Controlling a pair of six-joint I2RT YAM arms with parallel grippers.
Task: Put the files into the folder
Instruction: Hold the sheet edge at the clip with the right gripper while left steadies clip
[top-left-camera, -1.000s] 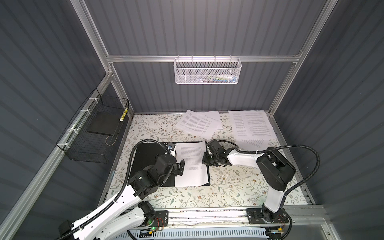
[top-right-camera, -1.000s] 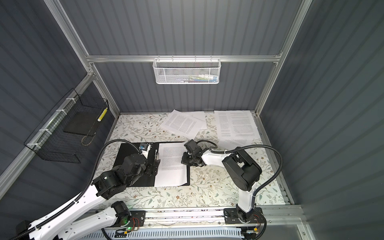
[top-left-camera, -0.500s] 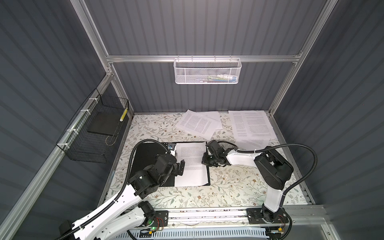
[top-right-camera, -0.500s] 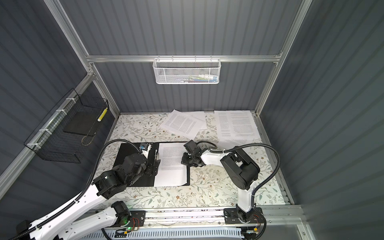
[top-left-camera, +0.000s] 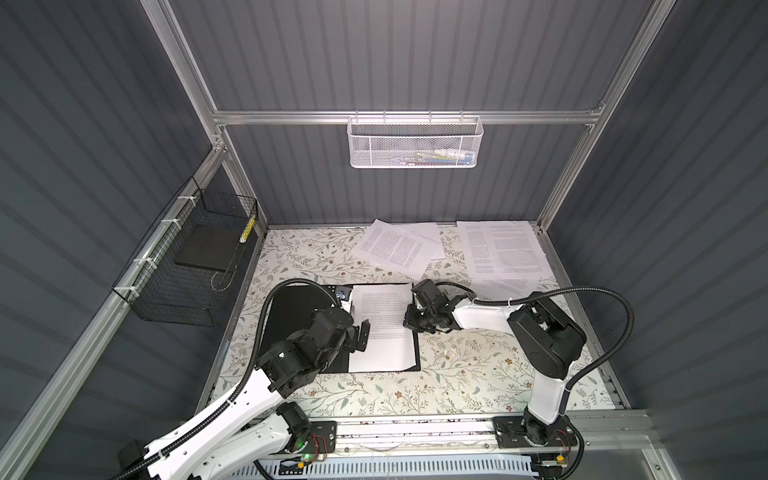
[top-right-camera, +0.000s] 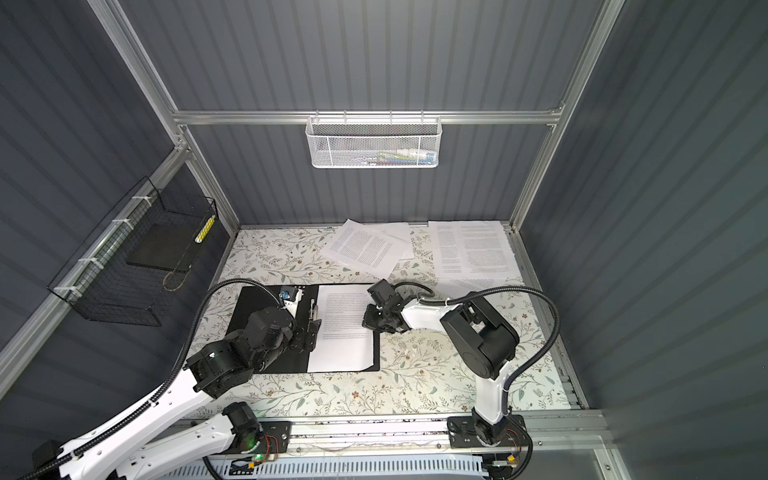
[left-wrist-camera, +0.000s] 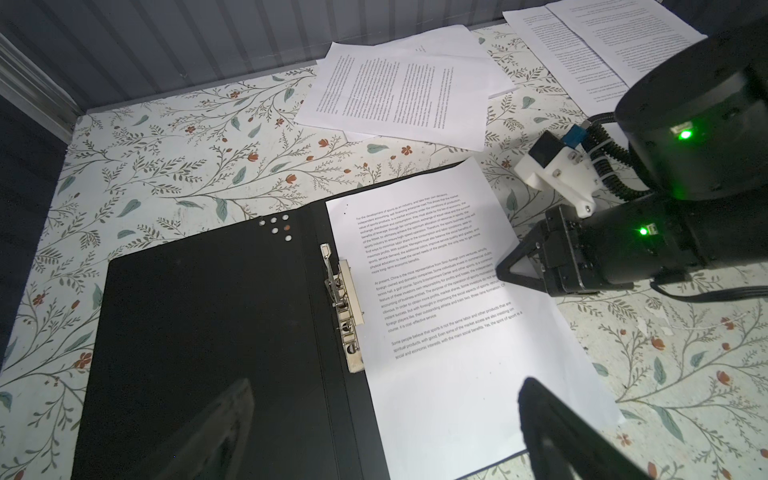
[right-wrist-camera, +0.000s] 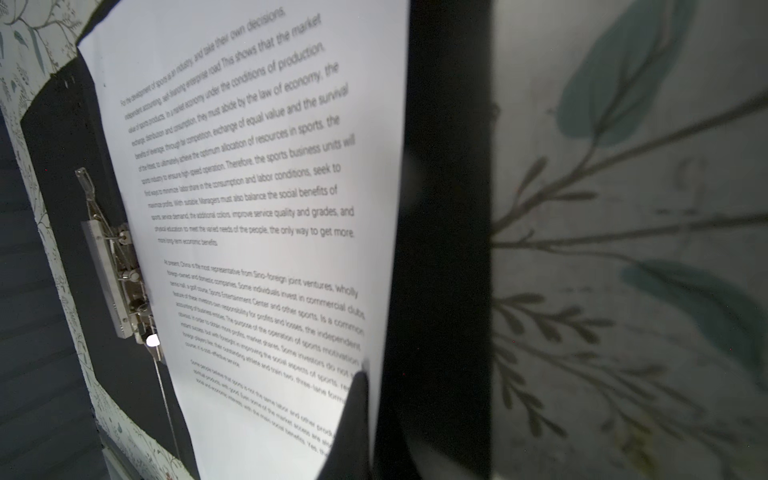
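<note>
In both top views the black folder (top-left-camera: 291, 316) lies open and flat on the near left part of the flowered table (top-left-camera: 457, 374). One printed sheet (top-left-camera: 384, 345) rests on its right half. My left gripper (top-left-camera: 360, 337) is above the folder's middle fold, jaws spread wide and holding nothing. My right gripper (top-left-camera: 408, 323) reaches in from the right, clenched, with its tip at the sheet's right edge. The other loose sheets (top-left-camera: 399, 249) lie beyond the folder along the far edge, an overlapping heap in the middle and more in the far right corner. From my left wrist, my two spread fingers (left-wrist-camera: 552, 424) stand far apart, one over the folder's bare left cover, the other by the sheet's near right corner. The metal clip (left-wrist-camera: 343, 307) runs along the fold just left of the sheet, and small pale dots (left-wrist-camera: 276, 226) sit near the left cover's far corner. My right gripper's closed tip (left-wrist-camera: 500, 270) touches the sheet's right edge there. From my right wrist, one dark fingertip (right-wrist-camera: 357, 399) lies on the sheet right at that edge, with a black strip of folder showing beyond it. Whether any paper is nipped between the jaws I cannot tell.
</note>
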